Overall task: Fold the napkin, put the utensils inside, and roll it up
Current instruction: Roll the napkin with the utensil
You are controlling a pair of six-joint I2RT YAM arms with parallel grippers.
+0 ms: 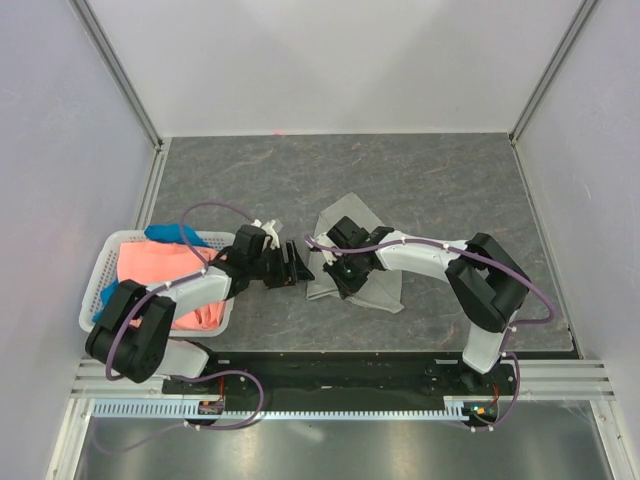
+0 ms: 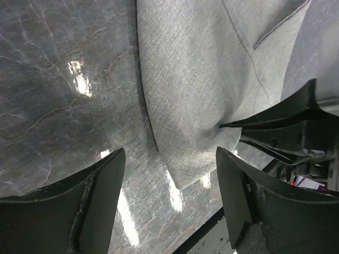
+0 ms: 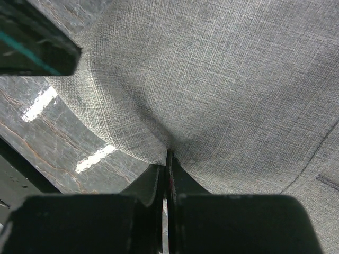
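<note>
The light grey napkin point(image 1: 383, 292) lies crumpled on the dark table at mid-table, partly under my right arm. My right gripper point(image 1: 338, 280) is shut on the napkin's near-left edge; in the right wrist view the jaws point(image 3: 168, 159) pinch a fold of the cloth point(image 3: 222, 79). My left gripper point(image 1: 298, 267) is open and empty just left of the napkin. In the left wrist view it point(image 2: 170, 182) straddles bare table below the napkin's corner point(image 2: 201, 90), and the right gripper's fingers point(image 2: 280, 119) show pinching the cloth. The utensils are not in view.
A white basket point(image 1: 98, 275) at the table's left edge holds a coral-orange cloth point(image 1: 160, 265) and a blue cloth point(image 1: 170, 235). White walls enclose the table on three sides. The black base rail runs along the near edge.
</note>
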